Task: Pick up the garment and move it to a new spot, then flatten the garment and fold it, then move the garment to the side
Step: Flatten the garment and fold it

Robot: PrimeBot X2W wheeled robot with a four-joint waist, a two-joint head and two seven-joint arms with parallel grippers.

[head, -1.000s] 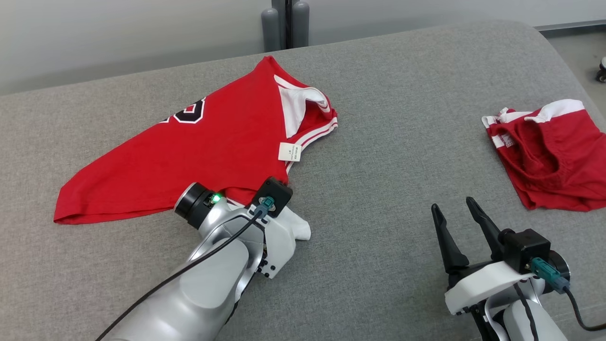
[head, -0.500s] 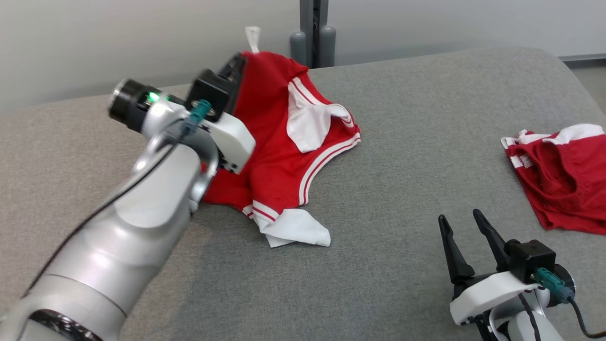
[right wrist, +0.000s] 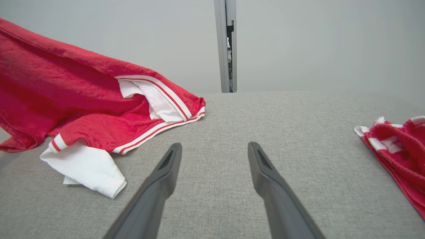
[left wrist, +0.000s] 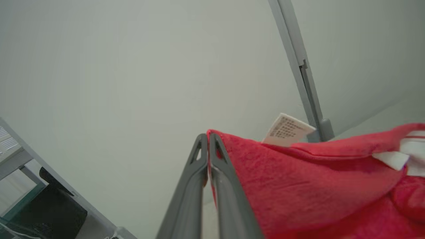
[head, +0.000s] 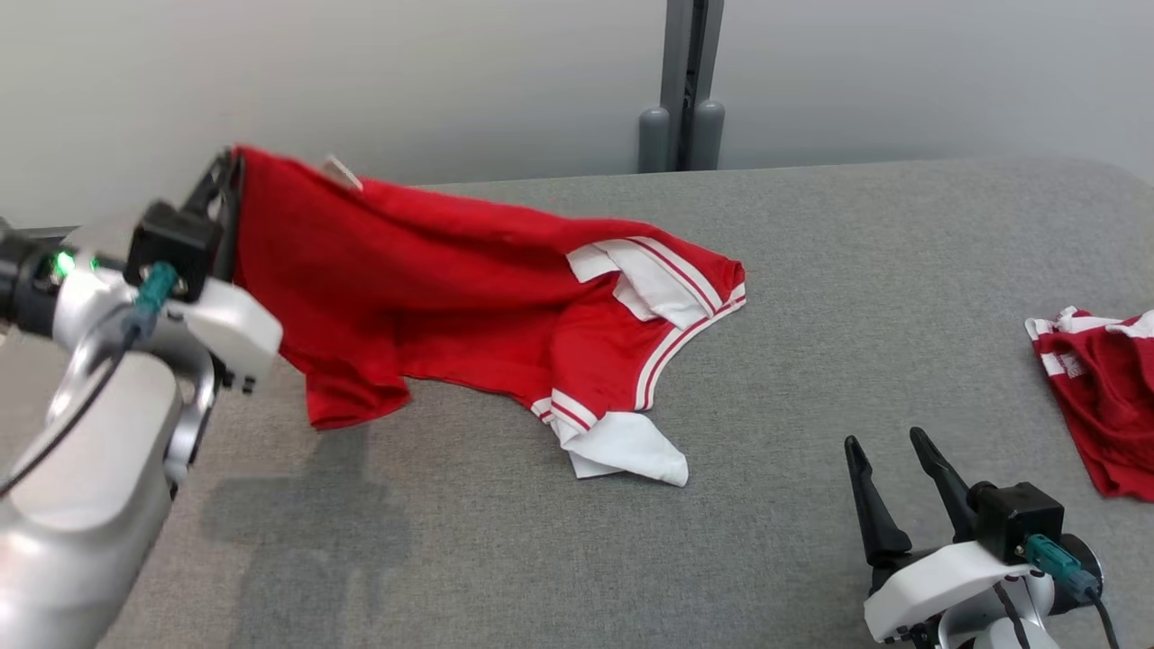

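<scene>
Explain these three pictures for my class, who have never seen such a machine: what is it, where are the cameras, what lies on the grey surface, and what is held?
This is a wheeled robot with two arms, each ending in a two-fingered gripper. One picture comes from a camera on its head, looking down at a grey padded surface. The other two come from wrist cameras looking along each gripper's fingers. The left gripper is shut on an edge of a red garment, lifting that end while the rest lies on the surface. The right gripper is open and empty. A second red garment lies crumpled at the right.
</scene>
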